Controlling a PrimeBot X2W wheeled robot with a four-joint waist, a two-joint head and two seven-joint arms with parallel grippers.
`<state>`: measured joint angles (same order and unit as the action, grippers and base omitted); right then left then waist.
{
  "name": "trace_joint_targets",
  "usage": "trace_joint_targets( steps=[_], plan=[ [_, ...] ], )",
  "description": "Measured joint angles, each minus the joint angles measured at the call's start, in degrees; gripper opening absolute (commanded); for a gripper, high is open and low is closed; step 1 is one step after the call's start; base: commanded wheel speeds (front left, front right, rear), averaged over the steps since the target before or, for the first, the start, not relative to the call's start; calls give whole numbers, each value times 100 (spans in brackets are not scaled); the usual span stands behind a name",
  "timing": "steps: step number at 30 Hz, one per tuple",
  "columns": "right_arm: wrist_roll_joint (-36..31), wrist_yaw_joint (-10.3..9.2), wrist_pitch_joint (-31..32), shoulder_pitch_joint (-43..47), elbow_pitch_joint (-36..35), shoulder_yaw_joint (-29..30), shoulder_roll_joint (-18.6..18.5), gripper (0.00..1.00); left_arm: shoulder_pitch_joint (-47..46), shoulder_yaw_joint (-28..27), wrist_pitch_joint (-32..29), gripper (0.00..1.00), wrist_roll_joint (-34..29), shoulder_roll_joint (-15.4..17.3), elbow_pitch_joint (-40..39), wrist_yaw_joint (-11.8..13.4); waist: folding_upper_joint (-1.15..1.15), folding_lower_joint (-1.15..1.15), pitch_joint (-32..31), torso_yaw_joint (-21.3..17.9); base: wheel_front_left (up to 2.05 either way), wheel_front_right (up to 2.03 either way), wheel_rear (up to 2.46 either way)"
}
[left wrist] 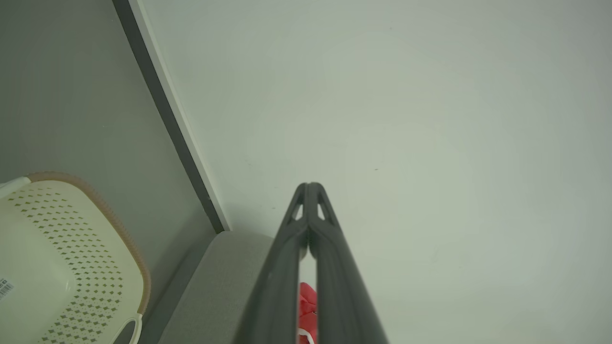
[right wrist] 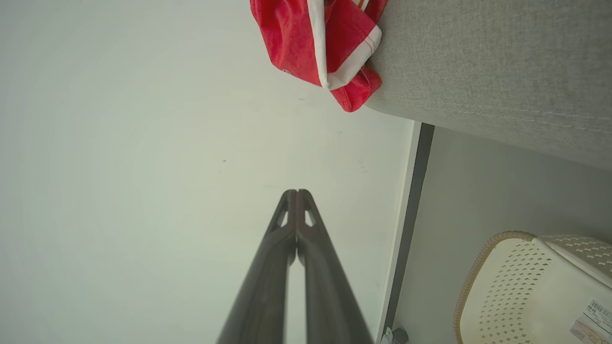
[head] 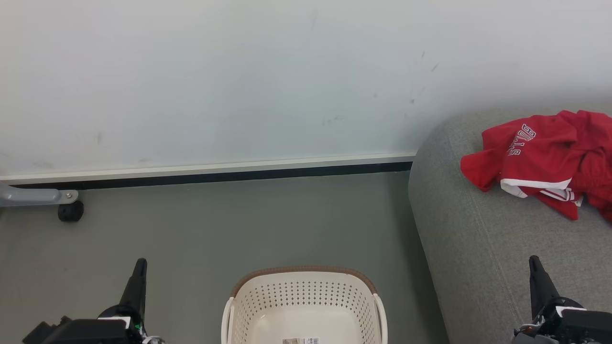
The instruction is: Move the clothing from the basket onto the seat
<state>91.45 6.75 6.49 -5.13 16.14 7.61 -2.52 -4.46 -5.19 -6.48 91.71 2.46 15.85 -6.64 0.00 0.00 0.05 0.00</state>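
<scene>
**Desk:** Where is the clothing on your screen?

**Operator:** I see the clothing (head: 540, 157) lying crumpled on the seat (head: 478, 248), up near the back edge by the wall (head: 239, 71). It is red with white trim, and the "BULLS" lettering reads sideways from my head camera.

**Desk:** And the basket?

**Operator:** The basket (head: 306, 270) stands on the grey floor (head: 239, 220) to the left of the seat, not touching it. I can see its pale bottom with a barcode sticker (head: 300, 340) on it.

**Desk:** What are your hands doing?

**Operator:** Both are clenched on nothing. My left gripper (head: 139, 265) sits low at the left over the floor, pointing up the view. My right gripper (head: 535, 263) sits low at the right, against the seat's grey fabric. In the left wrist view the two fingers (left wrist: 282, 277) meet at their tips, and a scrap of red shows between them further off.
</scene>
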Motion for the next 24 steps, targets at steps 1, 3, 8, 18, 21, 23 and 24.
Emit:
trace_joint_targets(
  steps=[1, 3, 8, 18, 21, 23, 24],
  plan=[
    [0, 0, 0, 0, 0, 0, 0, 0, 0, 0, 0, 0, 0, 0, 1, 0, 0, 0, 0, 0, 0, 0, 0],
    [0, 0, 0, 0, 0, 0, 0, 0, 0, 0, 0, 0, 0, 0, 1, 0, 0, 0, 0, 0, 0, 0, 0],
    [0, 7, 0, 0, 0, 0, 0, 0, 0, 1, 0, 0, 0, 0, 1, -1, 0, 0, 0, 0, 0, 0, 0],
    [0, 7, 0, 0, 0, -1, 0, 0, 0, 1, 0, 0, 1, 0, 3, -1, 0, 0, 0, 0, 0, 0, 0],
    [0, 7, 0, 0, 0, -1, 0, 0, 0, 1, 0, 0, 1, 0, 3, -2, 0, 0, 0, 0, 0, 0, 0],
    [0, 7, 0, 0, 0, -1, 0, 0, 0, 1, 0, 0, 1, 0, 4, -30, 0, 0, 0, 0, 0, 0, 0],
    [0, 7, 0, 0, 0, -1, 0, 0, 0, 1, 0, 0, 1, 0, 4, -40, 0, 0, 0, 0, 0, 0, 0]
  ],
)
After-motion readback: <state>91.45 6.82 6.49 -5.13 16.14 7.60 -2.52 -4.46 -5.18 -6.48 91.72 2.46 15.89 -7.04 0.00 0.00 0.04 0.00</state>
